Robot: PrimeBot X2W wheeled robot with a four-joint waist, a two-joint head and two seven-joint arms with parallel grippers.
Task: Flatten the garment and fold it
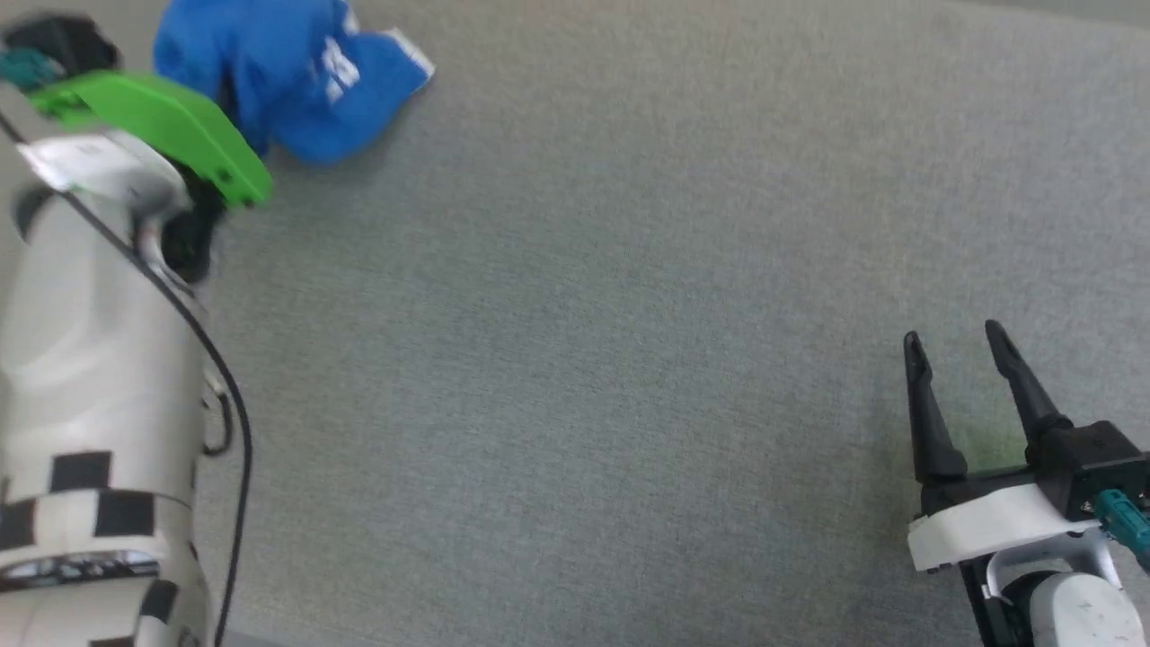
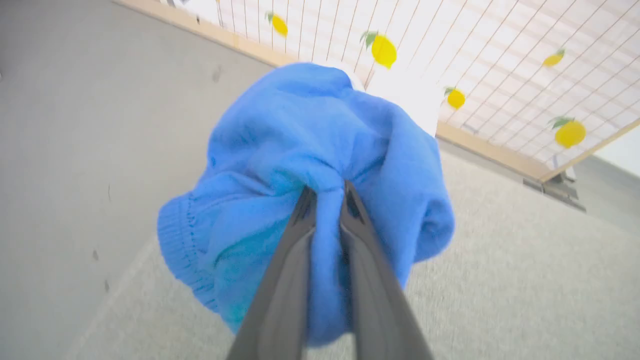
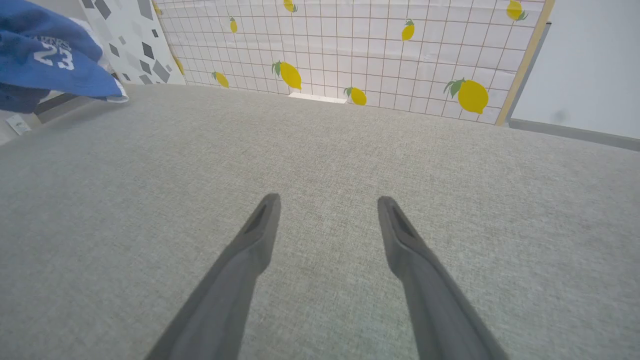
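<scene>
The garment point(image 1: 287, 81) is a bunched heap of bright blue shorts with white lettering at the far left of the grey surface. In the left wrist view my left gripper point(image 2: 325, 192) is shut on a pinched fold of the garment point(image 2: 300, 150), whose ribbed waistband hangs at the left. In the head view the left arm's green wrist part covers the garment's near edge. From the right wrist view the garment point(image 3: 45, 60) shows a white "23" at the upper left. My right gripper point(image 1: 954, 340) stands open and empty at the lower right, far from the garment, fingers point(image 3: 260, 230) spread over bare fabric.
A grey fabric surface point(image 1: 584, 359) spreads across the whole work area. Behind it stands a white grid-pattern wall with lemons point(image 3: 375, 45) and a wooden edge strip point(image 2: 490, 145). A black cable point(image 1: 229, 395) runs along my left forearm.
</scene>
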